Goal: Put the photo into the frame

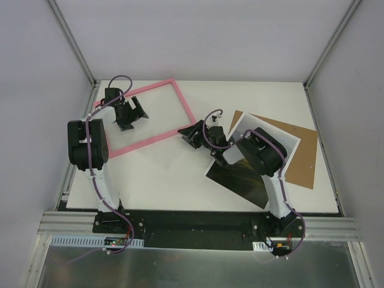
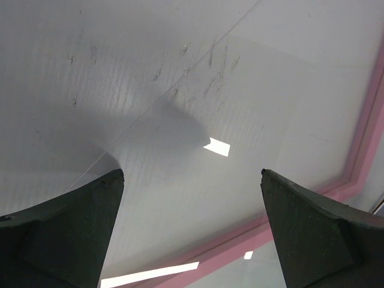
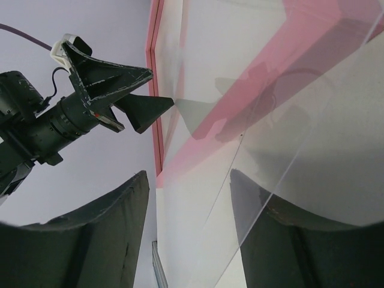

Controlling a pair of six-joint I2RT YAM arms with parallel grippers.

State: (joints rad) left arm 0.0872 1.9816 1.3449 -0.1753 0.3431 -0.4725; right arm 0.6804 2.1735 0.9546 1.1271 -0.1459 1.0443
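over the frame, left jaws spread, right jaws parted astride clear sheet, wrist view only

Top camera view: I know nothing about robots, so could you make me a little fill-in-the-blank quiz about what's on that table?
1. The thin rectangular picture frame lying on the white table is ___ in colour.
2. The large paper print of hills lies partly on a flat backing board whose colour is ___.
3. The left gripper hangs over the frame with its jaws ___.
4. By the robot's own sides, the print lies on the table's ___ half.

Missing words: pink; brown; open; right.
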